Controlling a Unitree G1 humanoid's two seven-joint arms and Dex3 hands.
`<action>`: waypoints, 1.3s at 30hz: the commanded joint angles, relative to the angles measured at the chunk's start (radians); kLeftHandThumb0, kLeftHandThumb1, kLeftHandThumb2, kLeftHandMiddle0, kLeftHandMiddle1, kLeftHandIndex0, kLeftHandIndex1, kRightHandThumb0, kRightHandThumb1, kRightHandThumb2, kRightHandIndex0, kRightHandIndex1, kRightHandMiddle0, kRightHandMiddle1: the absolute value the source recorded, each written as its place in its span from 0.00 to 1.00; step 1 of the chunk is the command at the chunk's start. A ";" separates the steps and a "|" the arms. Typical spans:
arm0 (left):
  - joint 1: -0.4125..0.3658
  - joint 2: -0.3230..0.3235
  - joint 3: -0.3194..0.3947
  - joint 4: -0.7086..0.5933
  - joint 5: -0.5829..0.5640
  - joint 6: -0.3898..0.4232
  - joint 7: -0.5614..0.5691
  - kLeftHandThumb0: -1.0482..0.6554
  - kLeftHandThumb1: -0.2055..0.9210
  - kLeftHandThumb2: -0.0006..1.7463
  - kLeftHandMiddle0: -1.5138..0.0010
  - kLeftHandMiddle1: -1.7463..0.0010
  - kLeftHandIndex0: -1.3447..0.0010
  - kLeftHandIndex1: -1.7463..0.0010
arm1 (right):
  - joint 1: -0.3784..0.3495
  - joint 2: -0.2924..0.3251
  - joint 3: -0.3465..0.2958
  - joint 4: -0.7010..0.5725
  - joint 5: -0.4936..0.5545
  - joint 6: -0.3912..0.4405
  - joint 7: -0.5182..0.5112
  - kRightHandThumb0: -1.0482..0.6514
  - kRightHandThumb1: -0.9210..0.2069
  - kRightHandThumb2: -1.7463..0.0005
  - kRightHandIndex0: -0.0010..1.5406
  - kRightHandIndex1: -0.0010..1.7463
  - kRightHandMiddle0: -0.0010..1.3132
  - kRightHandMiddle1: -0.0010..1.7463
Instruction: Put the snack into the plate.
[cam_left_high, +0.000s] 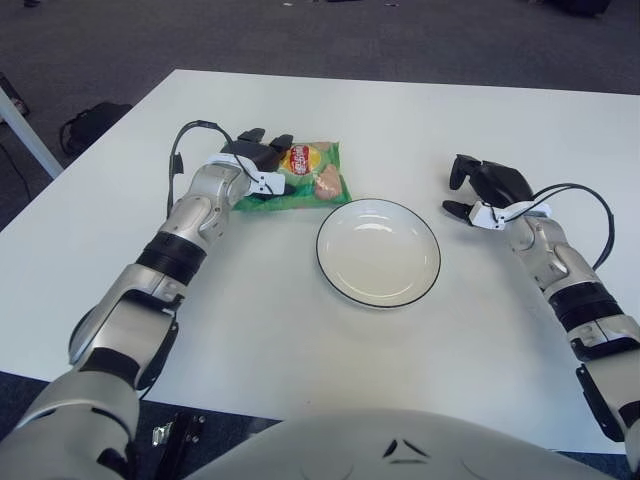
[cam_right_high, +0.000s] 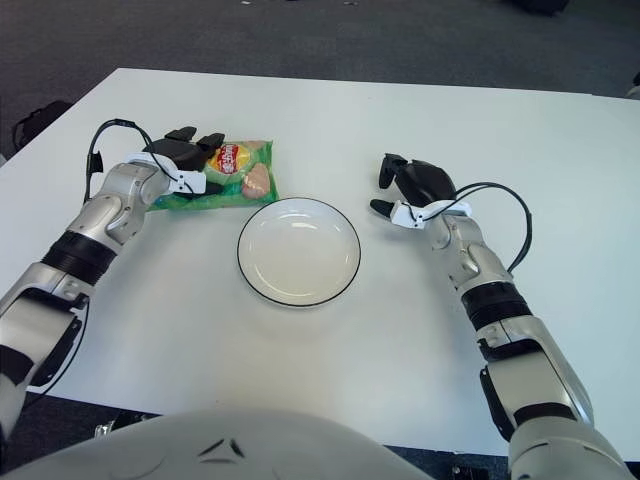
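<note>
The snack, a green bag (cam_left_high: 312, 176) with a red and yellow label, lies flat on the white table just beyond the upper left rim of the plate. My left hand (cam_left_high: 262, 160) sits low over the bag's left half, touching it. Its black fingers (cam_left_high: 282, 143) stretch across the bag and are not closed around it. The white plate (cam_left_high: 320, 250) with a thin dark rim stands bare in the middle of the table. My right hand (cam_left_high: 478, 186) hovers idle to the right of the plate, fingers relaxed and holding nothing.
The white table (cam_left_high: 250, 310) reaches its far edge just beyond the snack. Dark carpet lies past it, with a black bag (cam_left_high: 90, 124) on the floor at the left. Cables loop off both wrists.
</note>
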 joint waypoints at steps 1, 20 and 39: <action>0.033 -0.031 -0.055 0.089 -0.013 -0.018 0.001 0.00 1.00 0.37 1.00 1.00 1.00 1.00 | 0.094 0.024 0.055 0.032 -0.020 0.015 0.073 0.61 0.41 0.36 0.38 0.93 0.22 0.99; 0.109 -0.020 -0.111 0.041 -0.029 -0.043 0.123 0.00 1.00 0.46 1.00 0.55 1.00 0.79 | 0.104 0.021 0.058 -0.003 -0.029 0.036 0.074 0.61 0.48 0.28 0.39 0.99 0.24 0.99; -0.015 -0.058 -0.169 0.571 -0.010 -0.279 0.577 0.60 0.16 0.90 0.38 0.20 0.47 0.00 | 0.106 0.034 0.059 -0.018 -0.040 0.067 0.086 0.61 0.47 0.29 0.39 0.98 0.23 1.00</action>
